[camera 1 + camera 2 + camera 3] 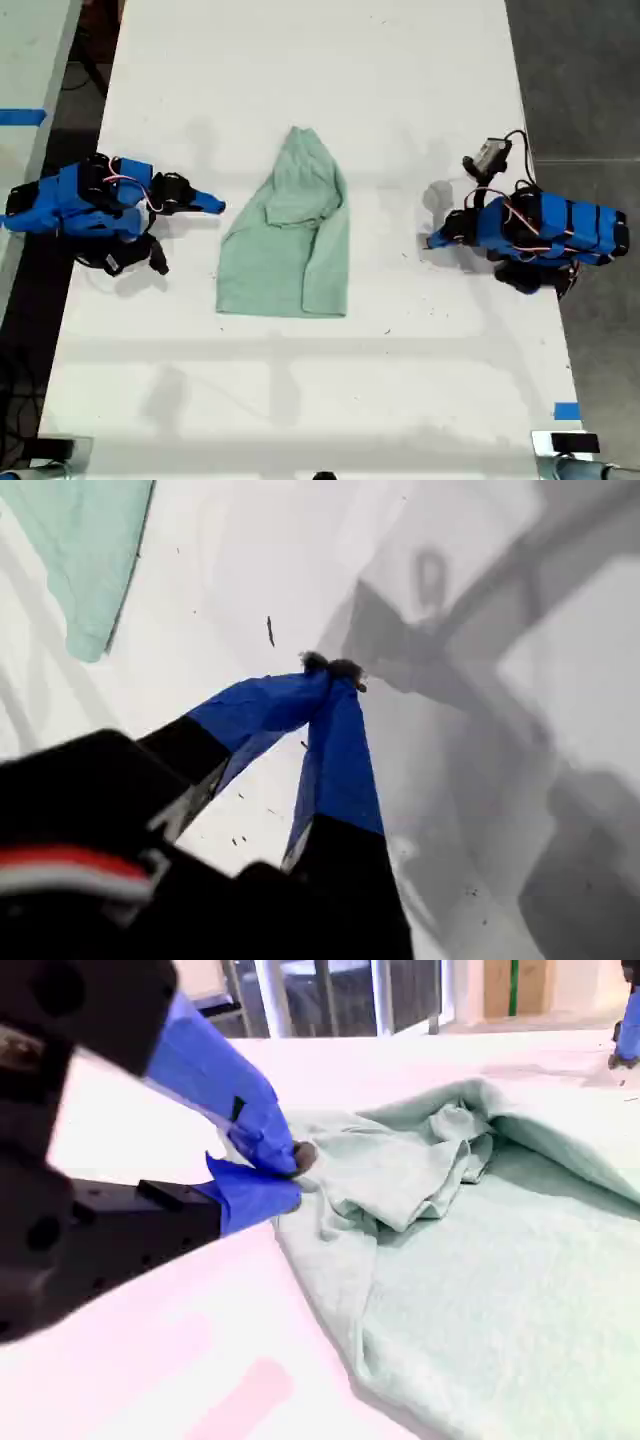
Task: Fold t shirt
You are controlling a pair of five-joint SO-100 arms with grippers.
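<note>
The shirt (pixel 287 238) lies rumpled and folded mid-table (pixel 300 400), well clear of every edge. My second gripper (pixel 290 1172) has its tips together beside the shirt's edge, nothing visibly pinched. My first gripper (pixel 333 668) rests closed and empty on bare table, apart from the shirt (pixel 85 550).

Bright, even overhead light; white worktop (pixel 400 100) nearly blown out. Soft overlapping grey shadows beside both arms. Close black housings blurred in both wrist views.
</note>
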